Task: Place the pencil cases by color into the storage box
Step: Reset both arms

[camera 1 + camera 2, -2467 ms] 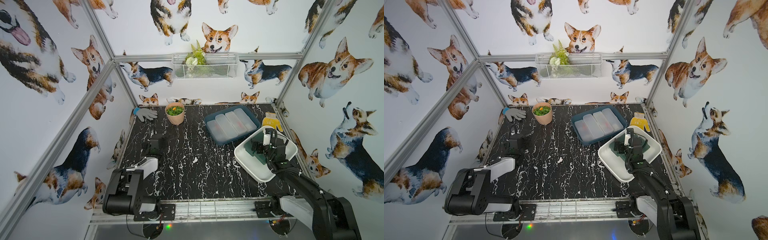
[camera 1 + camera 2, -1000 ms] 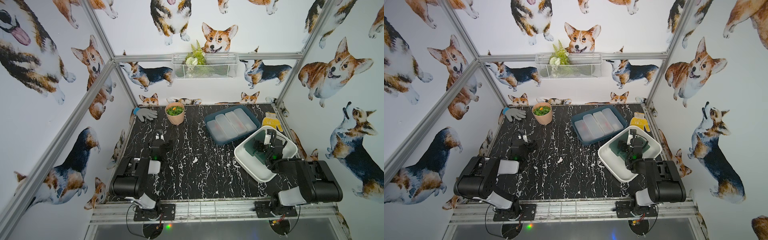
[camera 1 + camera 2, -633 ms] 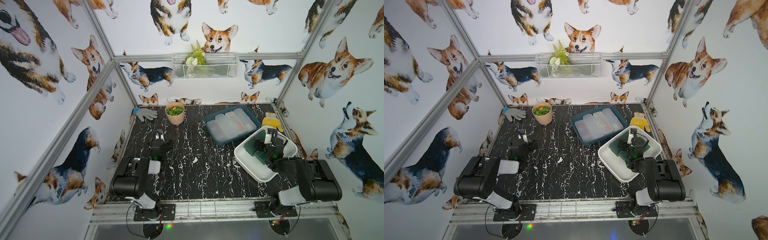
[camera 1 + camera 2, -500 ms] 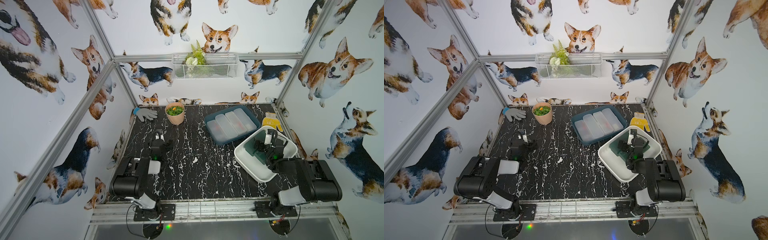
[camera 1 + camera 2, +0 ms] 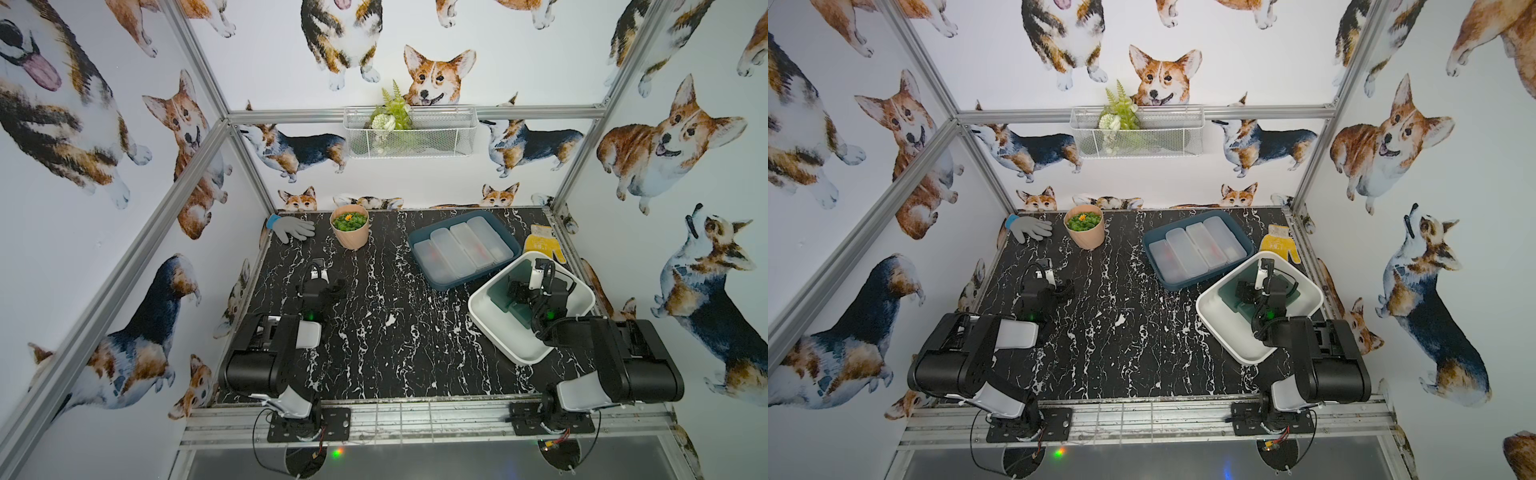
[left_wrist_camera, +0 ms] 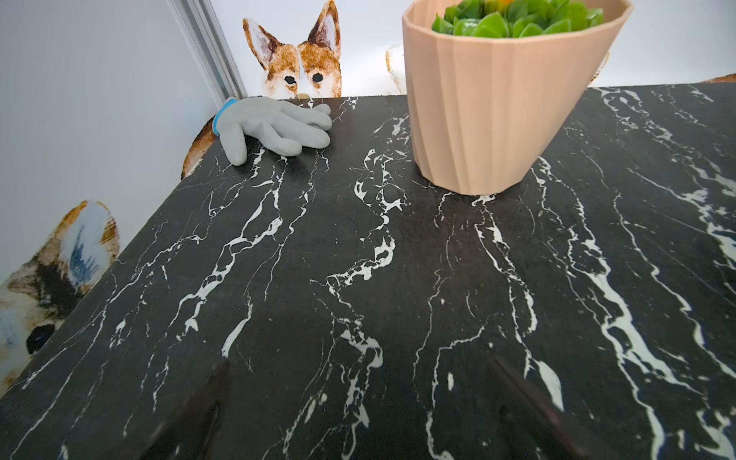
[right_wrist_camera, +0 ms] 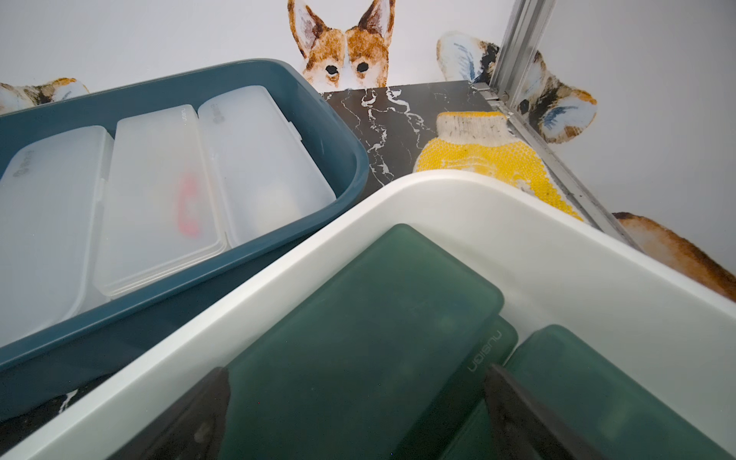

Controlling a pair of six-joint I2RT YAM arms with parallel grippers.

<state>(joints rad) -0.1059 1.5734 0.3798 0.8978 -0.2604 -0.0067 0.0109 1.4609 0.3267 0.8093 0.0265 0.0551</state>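
Observation:
Several frosted white pencil cases [image 5: 461, 247] lie side by side in the dark blue storage box [image 5: 482, 272], also seen in the right wrist view [image 7: 155, 191]. Dark green pencil cases [image 7: 358, 318] lie in the white storage box [image 5: 505, 338], one overlapping another [image 7: 597, 378]. My right gripper [image 7: 358, 372] hangs open just above the top green case, its jaws wide apart and holding nothing; in both top views it sits over the white box [image 5: 536, 286] [image 5: 1264, 291]. My left gripper [image 6: 360, 364] is open over bare black marble on the table's left side [image 5: 322, 286].
A peach pot of green plants [image 5: 350, 227] and a grey glove [image 5: 291, 227] sit at the back left. A yellow glove [image 5: 540, 245] lies behind the white box by the right frame post. A wire basket [image 5: 409, 133] hangs on the back wall.
Since the earliest frames both arms have folded their elbows up and back, with the grippers staying almost where they were. Nothing visibly moves over the last second.

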